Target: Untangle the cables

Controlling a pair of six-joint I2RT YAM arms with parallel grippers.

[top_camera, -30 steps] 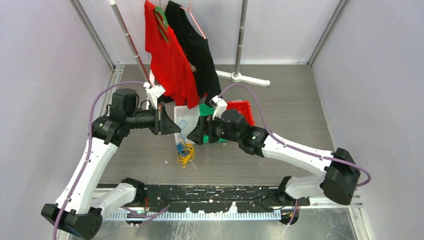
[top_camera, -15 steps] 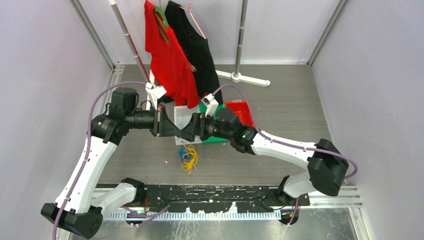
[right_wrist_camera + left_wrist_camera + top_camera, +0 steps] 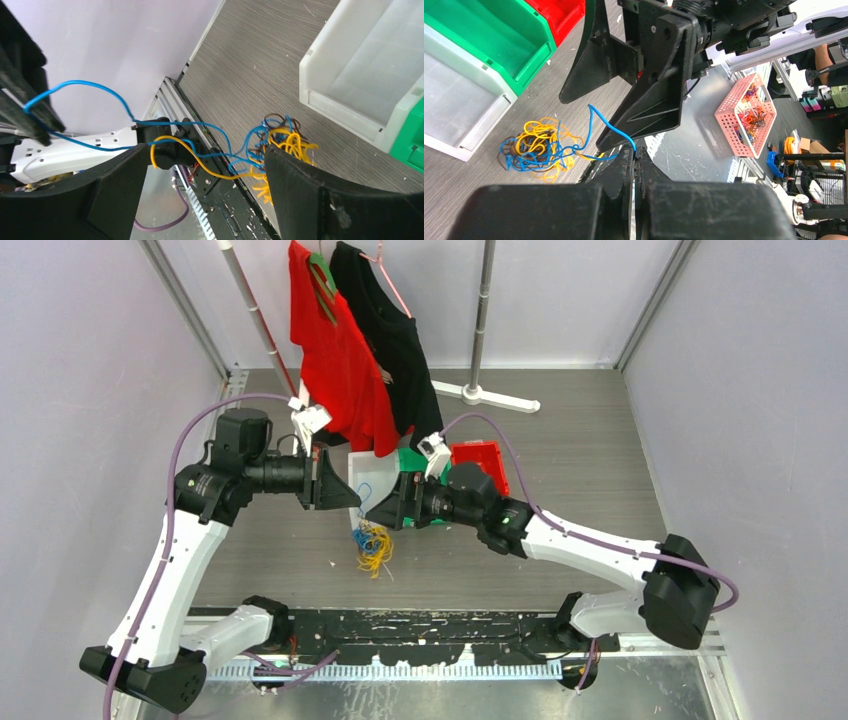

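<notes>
**One blue cable held up above the bunch**

We see the grey table [image 3: 600, 460] with the white bin [image 3: 372, 478] on it. Above the table the right hand [image 3: 206, 150] is released, its fingers wide apart and grasping nothing. The left hand [image 3: 635, 152], facing it, is clenched. The cables [image 3: 372, 545] lie on the table just beside the white bin, one tangled bunch of yellow, blue and dark strands. From it a single blue cable [image 3: 591, 112] rises in a loose curve into the left hand's grasp
</notes>
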